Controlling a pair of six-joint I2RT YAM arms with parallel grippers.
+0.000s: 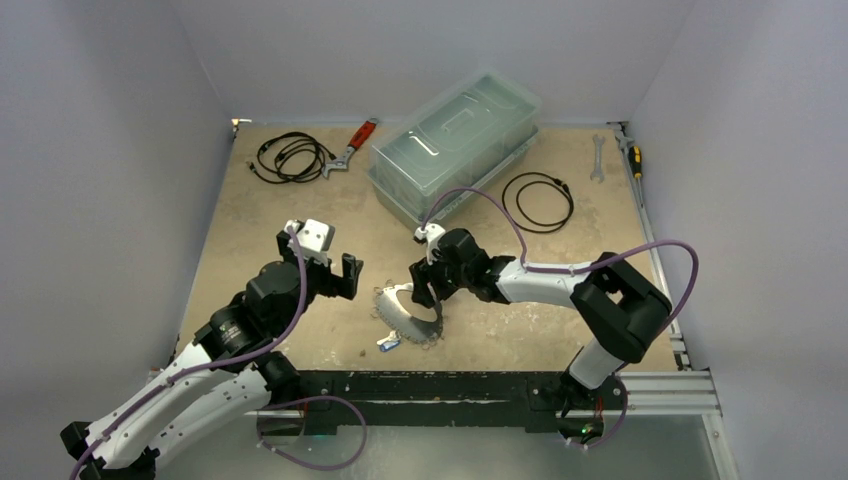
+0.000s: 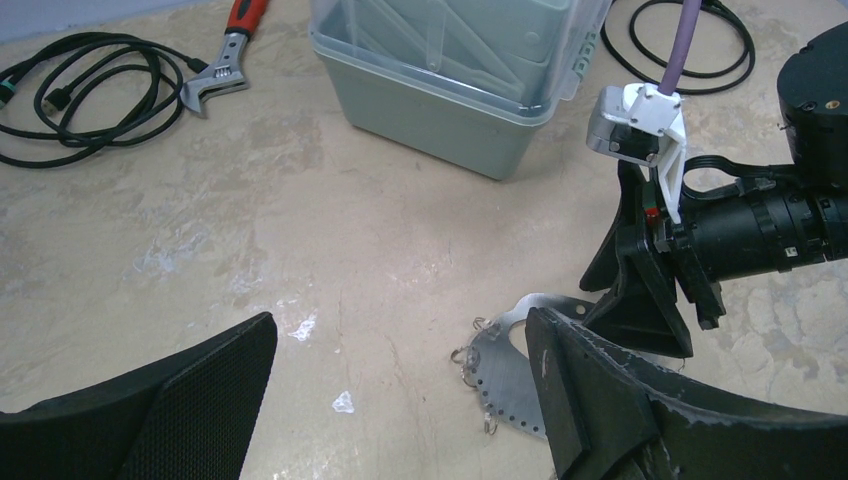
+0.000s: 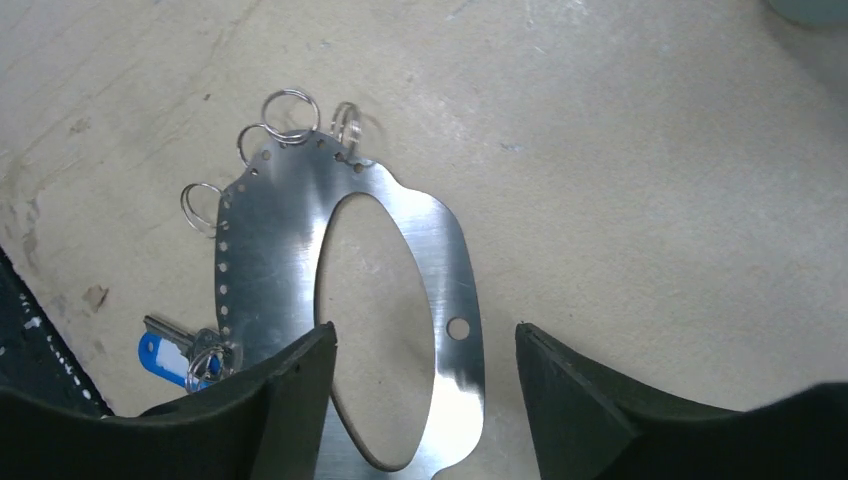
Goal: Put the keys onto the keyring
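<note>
The keyring (image 3: 270, 250), a thin flat hoop of shiny sheet metal, lies on the tabletop (image 3: 650, 150). It looks light, stiff and slick. Its plain band, away from the row of holes, seems the best hold. The right jaws stand apart and empty, straddling its plain band. A blue-headed key (image 3: 160, 358) lies at its rim. The left jaws gape wide, nearby.

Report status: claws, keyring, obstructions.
Left claw open, empty. Right claw open, over the keyring. It lies flat on the table, blue-headed key at its rim. Nothing blocking.
</note>
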